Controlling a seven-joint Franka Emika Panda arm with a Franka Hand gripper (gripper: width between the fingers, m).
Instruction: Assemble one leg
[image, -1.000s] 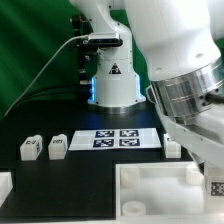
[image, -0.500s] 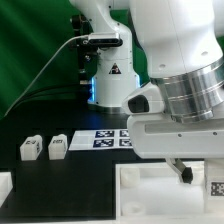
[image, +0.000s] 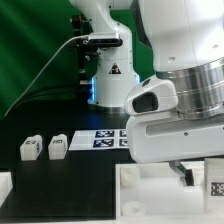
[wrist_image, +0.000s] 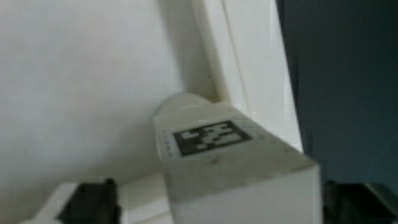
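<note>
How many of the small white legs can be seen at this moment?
3: two legs side by side on the black table at the exterior view's left, and one leg between the gripper's fingers over the tray-like part. The arm may hide others.

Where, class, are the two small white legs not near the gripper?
In the exterior view the two legs stand side by side on the black table at the exterior view's left, just beside the marker board.

Backdrop is a green curtain (image: 35, 40) hanging behind the whole setup, kinda in folds and darker toward the exterior view's left. The table (image: 80, 172) is plain matte black, running out to the near edge. Lighting looks even and soft, no hard shadows anywhere. There's a bluish glow (image: 93, 92) back by the far edge of the table.
</note>
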